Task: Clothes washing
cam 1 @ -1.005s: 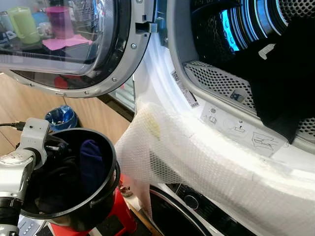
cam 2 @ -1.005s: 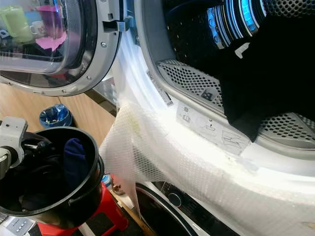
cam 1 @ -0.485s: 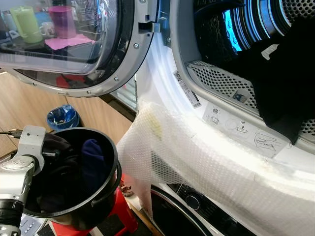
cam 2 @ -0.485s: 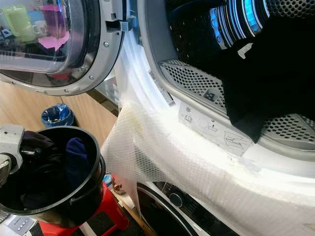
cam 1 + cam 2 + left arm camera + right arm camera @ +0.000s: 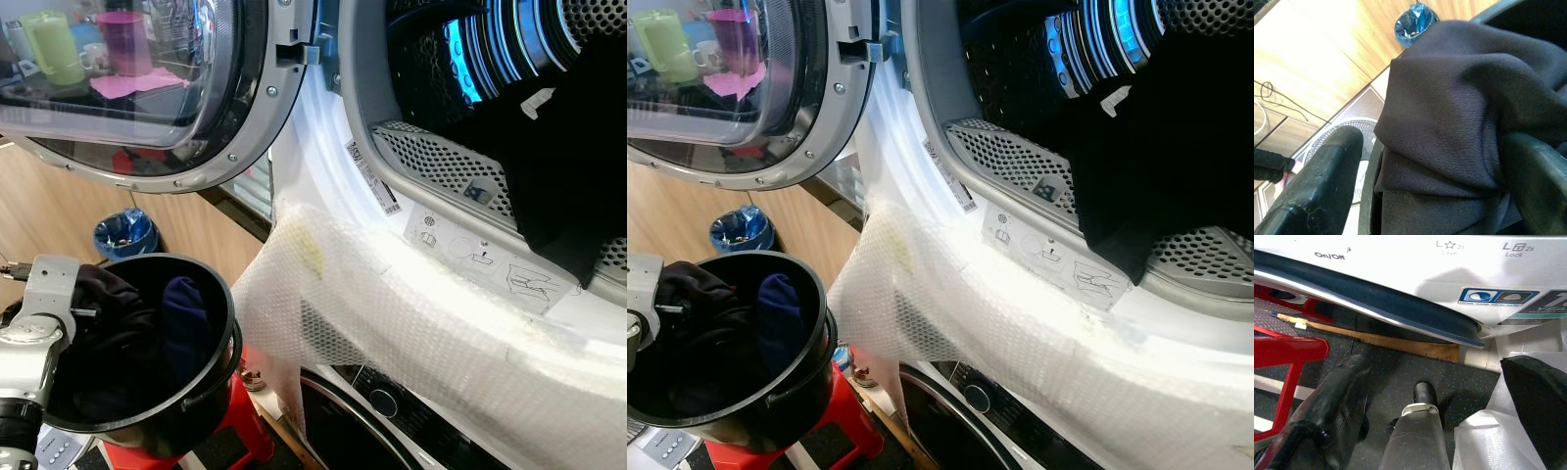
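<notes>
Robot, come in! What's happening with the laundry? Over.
Left gripper open around dark grey cloth at round black bucket. Right gripper open, idle near floor. Open drum ahead; bubble wrap drapes its front.

I count one black bucket (image 5: pixel 147 392) with two dark garments in it: a purplish-black cloth (image 5: pixel 1449 112) and a navy piece (image 5: pixel 184 318). One more black garment (image 5: pixel 563 186) hangs from the one open drum (image 5: pixel 460 59). Two round doors (image 5: pixel 147 88), one red stool (image 5: pixel 240 431), one blue bin (image 5: pixel 124 233).
</notes>
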Available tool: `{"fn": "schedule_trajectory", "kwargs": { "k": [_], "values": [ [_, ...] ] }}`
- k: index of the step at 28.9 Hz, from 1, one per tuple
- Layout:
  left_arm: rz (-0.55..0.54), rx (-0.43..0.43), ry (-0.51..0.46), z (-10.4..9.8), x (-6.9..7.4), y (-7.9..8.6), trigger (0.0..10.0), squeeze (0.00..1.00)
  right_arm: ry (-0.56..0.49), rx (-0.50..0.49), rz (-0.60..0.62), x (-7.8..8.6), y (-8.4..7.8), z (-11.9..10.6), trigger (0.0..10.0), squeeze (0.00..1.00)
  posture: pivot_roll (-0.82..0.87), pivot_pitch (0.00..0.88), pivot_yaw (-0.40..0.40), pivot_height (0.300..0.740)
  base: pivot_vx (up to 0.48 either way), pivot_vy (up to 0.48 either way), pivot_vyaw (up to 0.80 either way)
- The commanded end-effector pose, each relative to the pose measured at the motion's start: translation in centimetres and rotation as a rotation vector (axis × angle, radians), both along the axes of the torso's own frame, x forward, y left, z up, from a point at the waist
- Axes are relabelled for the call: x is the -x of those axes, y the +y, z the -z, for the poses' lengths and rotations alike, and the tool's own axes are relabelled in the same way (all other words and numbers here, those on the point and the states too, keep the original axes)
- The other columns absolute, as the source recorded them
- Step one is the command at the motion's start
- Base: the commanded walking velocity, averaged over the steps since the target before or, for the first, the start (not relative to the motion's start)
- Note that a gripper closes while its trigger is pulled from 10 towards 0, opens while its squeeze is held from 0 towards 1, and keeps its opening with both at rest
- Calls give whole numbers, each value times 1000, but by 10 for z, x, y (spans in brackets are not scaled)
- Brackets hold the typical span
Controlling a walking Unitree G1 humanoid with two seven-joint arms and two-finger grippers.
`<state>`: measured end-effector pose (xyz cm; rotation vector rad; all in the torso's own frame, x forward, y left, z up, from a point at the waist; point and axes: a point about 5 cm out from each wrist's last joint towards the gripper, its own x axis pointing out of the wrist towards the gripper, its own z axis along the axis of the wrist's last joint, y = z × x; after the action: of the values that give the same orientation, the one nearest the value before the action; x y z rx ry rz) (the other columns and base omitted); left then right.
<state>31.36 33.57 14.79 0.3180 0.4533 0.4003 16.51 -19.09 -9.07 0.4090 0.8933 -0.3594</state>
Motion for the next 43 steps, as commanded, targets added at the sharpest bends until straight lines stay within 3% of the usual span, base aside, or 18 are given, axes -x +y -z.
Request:
{"fn": "schedule_trajectory", "kwargs": {
  "k": [1,12,13,14,15,28,34,43],
  "values": [
    [-15,-9,15,6,2,2,10000,0,31,0,0,8,-1,4,10000,0,332,101,-55,740,0,0,0],
    [-12,36,26,22,3,-9,10000,0,30,16,-18,5,-5,2,10000,0,356,92,-90,740,0,0,0],
    [-10,50,20,23,3,-11,7569,0,31,16,-19,6,-5,2,10000,0,358,91,-93,740,0,0,0],
    [-10,53,18,23,3,-11,2941,0,31,16,-19,6,-5,2,10000,0,360,90,-95,740,0,0,0],
    [-10,58,16,25,3,-13,0,0,34,18,-28,6,-5,2,10000,0,362,88,-103,740,0,0,0],
    [3,106,9,36,8,-29,0,0,44,37,-89,2,-9,1,10000,0,367,92,-144,740,0,0,0],
    [37,123,9,37,1,-39,0,0,27,44,-86,-3,-12,-2,10000,0,340,86,-132,740,0,0,0],
    [68,116,5,33,-2,-43,0,0,39,37,-86,3,-9,1,10000,0,329,78,-114,740,0,0,0]
  ]
}}
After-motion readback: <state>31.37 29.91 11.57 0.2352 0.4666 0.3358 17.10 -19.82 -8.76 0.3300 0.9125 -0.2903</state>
